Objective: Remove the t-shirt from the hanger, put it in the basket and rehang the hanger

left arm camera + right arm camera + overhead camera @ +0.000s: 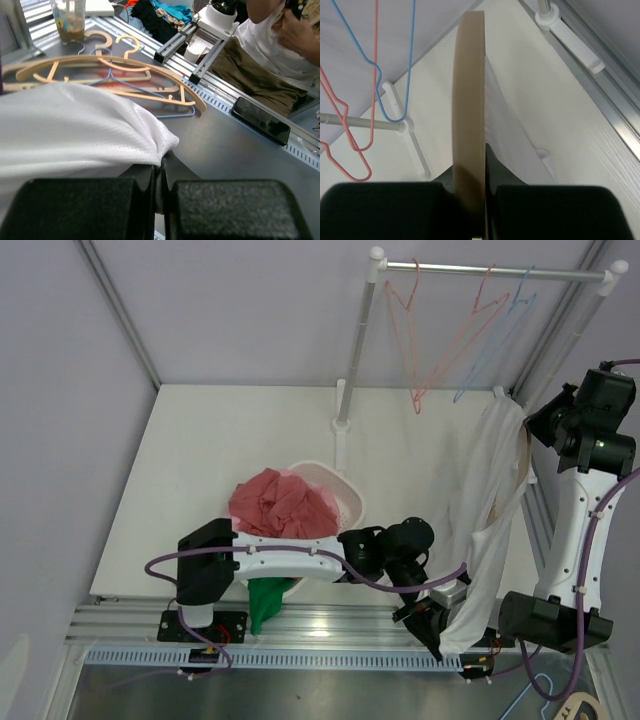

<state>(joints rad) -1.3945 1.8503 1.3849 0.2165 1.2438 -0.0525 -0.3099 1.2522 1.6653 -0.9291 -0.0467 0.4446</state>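
Note:
A white t-shirt [490,500] hangs stretched from a tan wooden hanger [526,452] at the right down to the table's front edge. My right gripper [537,427] is shut on the hanger, which shows edge-on between the fingers in the right wrist view [470,90], with the shirt [515,135] draped to its right. My left gripper [437,632] is shut on the shirt's lower hem, low at the front. In the left wrist view the white mesh fabric [75,125] bunches into the closed fingers [161,170].
A clothes rack [490,272] at the back carries red wire hangers [440,350] and a blue one [495,335]. A white basket [345,485] holds red cloth [280,505]; green cloth [265,600] hangs off the front edge. Spare wooden hangers [100,75] and a phone [260,120] lie below.

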